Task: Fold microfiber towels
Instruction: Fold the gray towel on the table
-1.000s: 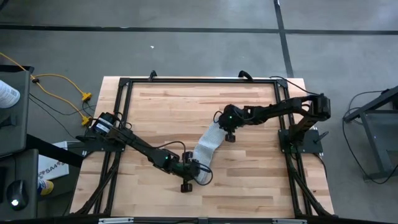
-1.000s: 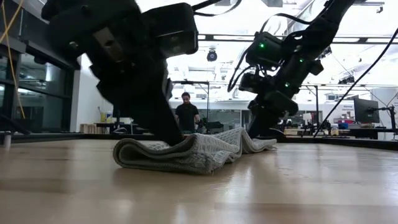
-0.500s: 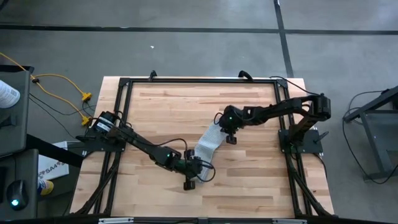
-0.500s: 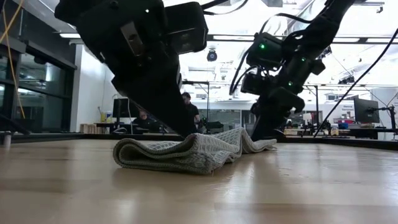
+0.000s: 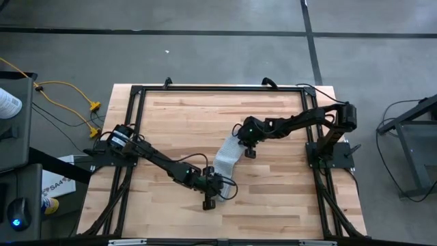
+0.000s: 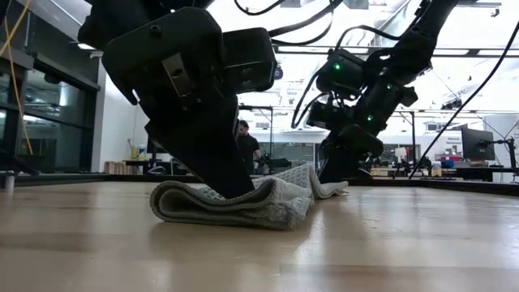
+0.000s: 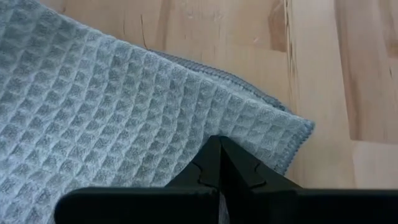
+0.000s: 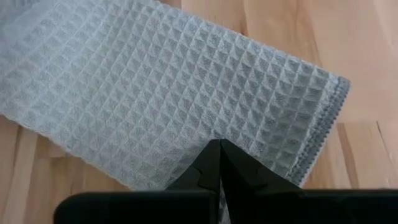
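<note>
Grey concrete floor (image 5: 205,55) is surrounding the wooden table (image 5: 198,116); yellow cables (image 5: 68,92) are trailing beside it. Beyond, ceiling lights (image 6: 478,53) are glaring over desks (image 6: 454,172); a person (image 6: 246,150) is standing far off.

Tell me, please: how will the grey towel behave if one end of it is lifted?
The towel is probably floppy: it sags and curls into a soft roll between the left hand and the right hand. It probably slips little, since its waffle weave looks grippy. It seems light, and the lifted end would likely drag the rest along.
</note>
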You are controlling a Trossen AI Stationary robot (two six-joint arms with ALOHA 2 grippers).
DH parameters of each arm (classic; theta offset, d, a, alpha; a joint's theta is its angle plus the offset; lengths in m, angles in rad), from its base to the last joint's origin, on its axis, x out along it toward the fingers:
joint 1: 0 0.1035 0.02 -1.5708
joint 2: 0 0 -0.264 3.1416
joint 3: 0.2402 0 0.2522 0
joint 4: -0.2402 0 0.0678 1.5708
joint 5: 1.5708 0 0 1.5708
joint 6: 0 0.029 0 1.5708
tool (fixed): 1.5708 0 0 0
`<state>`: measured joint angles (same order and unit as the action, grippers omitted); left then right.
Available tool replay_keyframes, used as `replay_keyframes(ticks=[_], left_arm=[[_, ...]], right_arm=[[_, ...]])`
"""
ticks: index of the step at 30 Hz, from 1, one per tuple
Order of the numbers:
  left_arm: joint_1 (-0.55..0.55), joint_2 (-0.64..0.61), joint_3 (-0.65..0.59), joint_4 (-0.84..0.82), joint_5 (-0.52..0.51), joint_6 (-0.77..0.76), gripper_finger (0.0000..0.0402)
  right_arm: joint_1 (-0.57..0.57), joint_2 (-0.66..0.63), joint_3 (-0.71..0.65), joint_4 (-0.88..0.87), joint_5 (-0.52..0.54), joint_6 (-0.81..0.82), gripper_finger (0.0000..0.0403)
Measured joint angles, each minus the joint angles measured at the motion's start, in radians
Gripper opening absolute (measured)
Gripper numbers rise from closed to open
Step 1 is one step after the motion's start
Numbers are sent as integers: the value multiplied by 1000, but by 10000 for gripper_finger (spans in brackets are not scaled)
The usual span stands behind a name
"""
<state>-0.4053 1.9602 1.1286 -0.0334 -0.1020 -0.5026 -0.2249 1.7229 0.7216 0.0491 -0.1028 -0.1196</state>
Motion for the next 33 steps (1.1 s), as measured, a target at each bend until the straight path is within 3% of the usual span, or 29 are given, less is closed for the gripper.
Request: replay_keyframes(ticks=[26, 33], left_arm=[[17, 8, -5, 93, -14, -3, 0], [20, 66, 82, 87, -20, 57, 0]], right_arm=[[-87, 4, 23, 35, -55, -88, 2], [-86, 4, 23, 38, -54, -88, 2]])
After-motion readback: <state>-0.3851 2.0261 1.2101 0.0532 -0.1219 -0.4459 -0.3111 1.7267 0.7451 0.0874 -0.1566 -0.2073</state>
